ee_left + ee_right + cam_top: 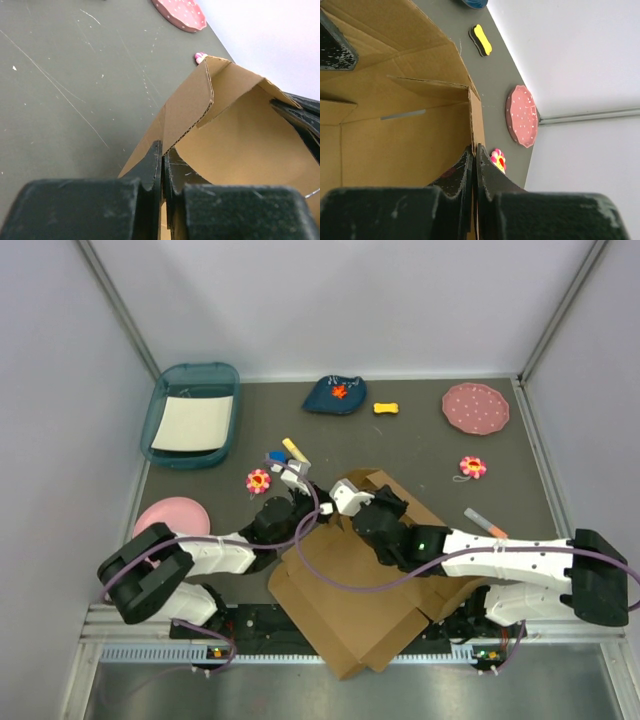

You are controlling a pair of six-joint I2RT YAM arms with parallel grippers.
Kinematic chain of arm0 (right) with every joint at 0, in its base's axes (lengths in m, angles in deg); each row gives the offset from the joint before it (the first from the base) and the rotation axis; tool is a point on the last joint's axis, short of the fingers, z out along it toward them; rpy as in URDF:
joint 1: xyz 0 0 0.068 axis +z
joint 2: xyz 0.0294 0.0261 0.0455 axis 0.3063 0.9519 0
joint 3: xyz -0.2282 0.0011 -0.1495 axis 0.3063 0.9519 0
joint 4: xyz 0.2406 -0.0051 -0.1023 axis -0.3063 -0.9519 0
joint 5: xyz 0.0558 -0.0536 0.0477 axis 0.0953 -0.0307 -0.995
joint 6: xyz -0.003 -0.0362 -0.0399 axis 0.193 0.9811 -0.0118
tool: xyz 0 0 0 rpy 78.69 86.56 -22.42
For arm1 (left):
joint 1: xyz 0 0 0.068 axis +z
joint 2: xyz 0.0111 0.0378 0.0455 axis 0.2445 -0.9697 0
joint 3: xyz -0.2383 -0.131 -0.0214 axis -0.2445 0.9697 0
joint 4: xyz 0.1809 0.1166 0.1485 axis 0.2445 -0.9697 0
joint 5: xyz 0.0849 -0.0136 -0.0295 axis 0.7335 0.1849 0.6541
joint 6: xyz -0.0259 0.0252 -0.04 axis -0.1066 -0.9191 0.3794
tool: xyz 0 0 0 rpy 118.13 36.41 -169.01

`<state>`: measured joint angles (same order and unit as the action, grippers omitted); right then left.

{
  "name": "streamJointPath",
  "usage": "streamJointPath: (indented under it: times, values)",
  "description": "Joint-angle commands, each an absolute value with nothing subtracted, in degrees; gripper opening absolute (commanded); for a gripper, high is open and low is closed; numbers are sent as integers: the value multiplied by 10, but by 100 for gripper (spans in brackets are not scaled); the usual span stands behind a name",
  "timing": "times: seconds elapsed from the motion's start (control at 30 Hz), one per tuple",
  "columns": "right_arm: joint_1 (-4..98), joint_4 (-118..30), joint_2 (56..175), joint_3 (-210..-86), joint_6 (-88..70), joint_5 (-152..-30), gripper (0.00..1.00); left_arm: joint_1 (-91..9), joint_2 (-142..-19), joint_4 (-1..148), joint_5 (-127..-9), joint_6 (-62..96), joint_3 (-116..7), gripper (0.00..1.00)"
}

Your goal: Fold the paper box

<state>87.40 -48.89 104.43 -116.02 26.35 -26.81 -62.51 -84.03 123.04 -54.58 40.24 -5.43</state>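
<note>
The paper box (345, 585) is brown corrugated cardboard, lying partly unfolded at the near middle of the table with its far walls raised. My left gripper (305, 508) is at its far left corner. In the left wrist view the left gripper (163, 152) is shut on the edge of a raised box wall (185, 107). My right gripper (368, 512) is over the box's far part. In the right wrist view the right gripper (474, 150) is shut on the edge of another upright box wall (410, 140).
A teal tray (160, 420) holding a white sheet stands at the far left. A pink plate (170, 515), a dotted pink plate (476, 408), a blue dish (335, 395), a yellow bone (386, 408), two flower toys (259, 481) (472, 467) and a marker (485, 523) surround the box.
</note>
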Motion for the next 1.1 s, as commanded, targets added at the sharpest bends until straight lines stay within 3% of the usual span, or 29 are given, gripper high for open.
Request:
streamJointPath:
  times: [0.0, 0.47, 0.83, 1.07]
  values:
    - [925, -502, 1052, -1136, 203, -292, 0, -668, -880, 1287, -583, 434, -36, 0]
    - [969, -542, 1060, -1139, 137, -239, 1, -715, -911, 1344, -563, 448, 2, 0]
    - [969, -595, 1017, -1163, 148, -197, 35, -715, -864, 1309, -549, 430, 11, 0]
    - [969, -640, 1002, -1163, 124, -188, 36, -715, -853, 1306, -549, 429, 16, 0]
